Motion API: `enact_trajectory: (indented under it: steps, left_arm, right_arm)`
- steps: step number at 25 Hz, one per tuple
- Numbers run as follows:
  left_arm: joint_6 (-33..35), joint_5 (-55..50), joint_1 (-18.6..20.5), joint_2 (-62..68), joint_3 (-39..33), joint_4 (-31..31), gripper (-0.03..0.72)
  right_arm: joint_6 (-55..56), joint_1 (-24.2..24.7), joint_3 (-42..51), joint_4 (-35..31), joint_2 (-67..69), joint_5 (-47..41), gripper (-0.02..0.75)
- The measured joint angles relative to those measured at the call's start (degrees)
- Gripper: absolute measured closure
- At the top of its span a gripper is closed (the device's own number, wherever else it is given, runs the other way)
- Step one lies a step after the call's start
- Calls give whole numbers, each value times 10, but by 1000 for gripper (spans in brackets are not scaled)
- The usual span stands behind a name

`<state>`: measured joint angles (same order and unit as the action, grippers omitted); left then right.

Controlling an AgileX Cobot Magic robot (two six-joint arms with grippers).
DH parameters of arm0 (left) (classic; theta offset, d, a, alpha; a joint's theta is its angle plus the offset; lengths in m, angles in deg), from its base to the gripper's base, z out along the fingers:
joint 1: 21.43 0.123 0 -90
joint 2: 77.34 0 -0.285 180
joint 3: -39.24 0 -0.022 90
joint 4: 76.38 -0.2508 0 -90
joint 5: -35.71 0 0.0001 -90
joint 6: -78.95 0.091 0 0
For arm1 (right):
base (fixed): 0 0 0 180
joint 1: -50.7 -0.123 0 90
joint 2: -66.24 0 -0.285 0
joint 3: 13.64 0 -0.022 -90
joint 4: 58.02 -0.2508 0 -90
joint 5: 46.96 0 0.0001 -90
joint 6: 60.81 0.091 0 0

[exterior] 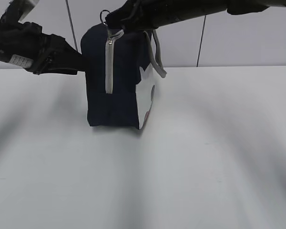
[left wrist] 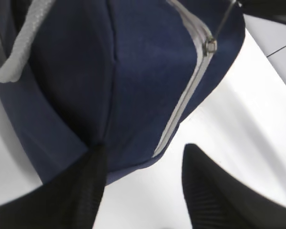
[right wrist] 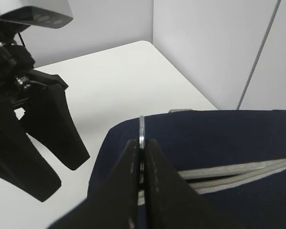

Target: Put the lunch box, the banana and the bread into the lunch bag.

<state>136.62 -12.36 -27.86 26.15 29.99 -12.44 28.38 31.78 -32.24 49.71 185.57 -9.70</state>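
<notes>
The lunch bag [exterior: 115, 78] is found standing on end near the far edge of the table [exterior: 219, 157], its white side panel [exterior: 145, 102] turned toward the right and a grey strap handle [exterior: 156, 55] hanging at its upper right. The grey zipper [exterior: 108, 67] is seen running down the near face and appears closed below the slider, with its two tapes parted beyond it at the top. The right gripper [right wrist: 141, 157] is reached across to the bag's top, its jaws pressed shut on the metal ring pull [right wrist: 141, 130] — only the upper arc of the ring is visible above them. The left gripper [left wrist: 143, 186] is set against the bag's left side with jaws held moderately apart; one finger [left wrist: 88, 186] is seen touching the navy fabric on the upper half of that side, the other [left wrist: 214, 186] standing clear, so a bracing contact rather than a pinch is judged. The lunch box, banana and bread are not visible in any view. The step in hand is judged to be unzipping. It would be done well if the pull were drawn steadily along the line of the track — not away from it — while the bag is kept braced so that it is neither lifted nor toppled.
</notes>
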Motion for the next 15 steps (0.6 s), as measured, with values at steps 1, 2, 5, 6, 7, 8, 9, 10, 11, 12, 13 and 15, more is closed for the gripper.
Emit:
enact_trajectory:
  steps: [1,2,5,6,7,8,9,10,11,12,13,15]
  left_arm:
    - [9,1,0,1,0,6,319]
    - [19,2,0,2,0,10,319]
    - [49,6,0,3,0,31,319]
    - [62,8,0,3,0,40,319]
    - [77,10,0,3,0,51,319]
    - [87,12,0,3,0,60,319]
    - [98,15,0,4,0,71,319]
    - [106,17,0,8,0,79,319]
    - [113,20,0,12,0,85,319]
    - [118,21,0,17,0,89,319]
    - [121,23,0,23,0,92,319]
    - [126,26,0,32,0,100,320]
  right_arm:
    - [0,0,0,0,0,-3,754]
    - [0,0,0,0,0,-5,754]
    - [0,1,0,0,0,-10,754]
    - [0,1,0,0,0,-10,754]
    - [0,1,0,0,0,-9,754]
    - [1,1,0,0,0,-8,754]
    - [2,1,0,0,0,-5,754]
    - [3,1,0,0,0,-4,754]
    - [3,1,0,0,0,-2,754]
    - [3,1,0,0,0,-1,754]
    - [4,1,0,0,0,2,754]
    - [5,1,0,0,0,5,754]
